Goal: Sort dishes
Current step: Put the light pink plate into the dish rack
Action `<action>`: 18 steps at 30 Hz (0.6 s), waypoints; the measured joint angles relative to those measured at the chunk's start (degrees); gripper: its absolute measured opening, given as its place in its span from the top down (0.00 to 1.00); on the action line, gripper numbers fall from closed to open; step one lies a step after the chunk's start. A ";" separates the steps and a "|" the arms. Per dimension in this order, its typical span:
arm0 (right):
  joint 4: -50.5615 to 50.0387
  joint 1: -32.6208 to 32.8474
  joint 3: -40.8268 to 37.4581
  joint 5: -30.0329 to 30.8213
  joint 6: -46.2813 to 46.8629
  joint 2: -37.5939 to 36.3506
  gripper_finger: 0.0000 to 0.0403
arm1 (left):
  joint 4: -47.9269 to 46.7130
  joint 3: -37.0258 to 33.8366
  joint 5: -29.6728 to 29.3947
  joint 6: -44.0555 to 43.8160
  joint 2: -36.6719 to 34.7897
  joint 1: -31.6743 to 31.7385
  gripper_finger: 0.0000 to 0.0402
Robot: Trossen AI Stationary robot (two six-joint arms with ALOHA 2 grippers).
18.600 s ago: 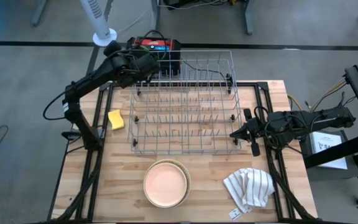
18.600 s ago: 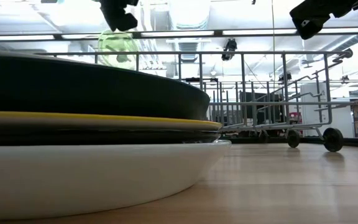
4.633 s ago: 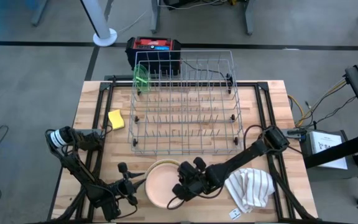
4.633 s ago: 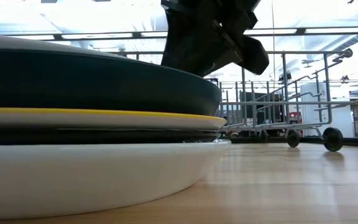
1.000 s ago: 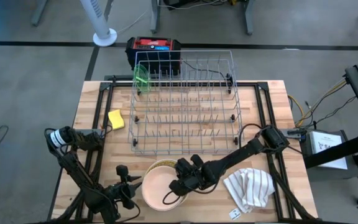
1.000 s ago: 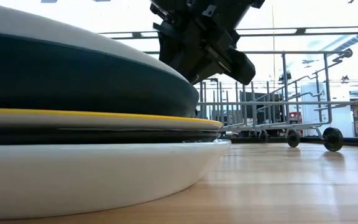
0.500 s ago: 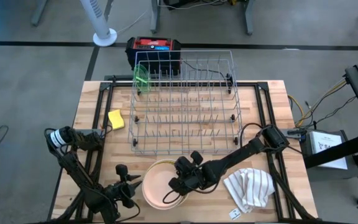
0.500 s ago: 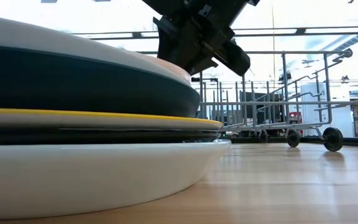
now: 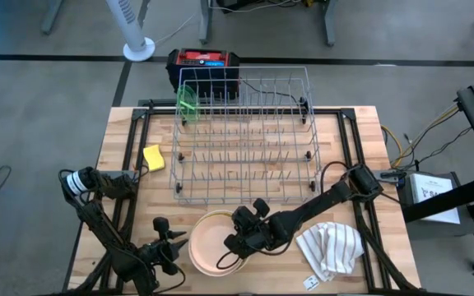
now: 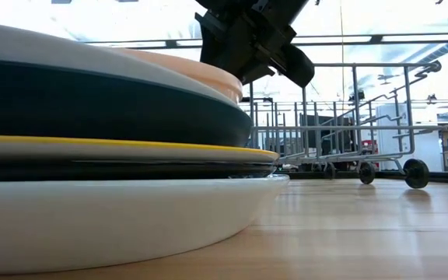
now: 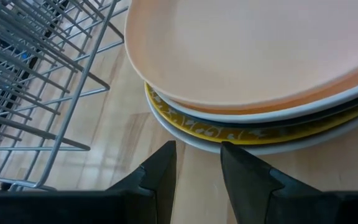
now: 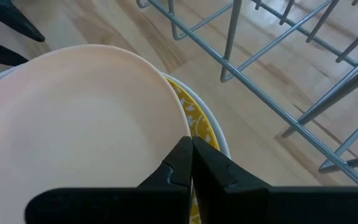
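Right tool: I have it pinched shut on the rim of the peach plate, tilting that edge up off the stack of dishes, so it can be lifted clear.
Left tool: I keep it low just beside the stack's other side, fingers partly apart and holding nothing, I judge ready to steady or take the plate.
Stack: near edge of the surface, in front of the wire rack.
Green dish: already standing in the rack's far left corner.
Sponge: left of the rack, untouched.
Towel: right of the stack.
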 joint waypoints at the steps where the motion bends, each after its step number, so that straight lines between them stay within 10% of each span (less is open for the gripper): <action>1: -0.02 0.00 0.00 -0.02 0.02 0.00 1.00 | -0.01 0.00 0.00 -0.27 0.00 -0.01 0.71; 18: -1.29 0.32 0.00 -2.86 2.08 -0.09 1.00 | 1.04 0.00 -1.07 -0.78 0.00 -0.01 0.71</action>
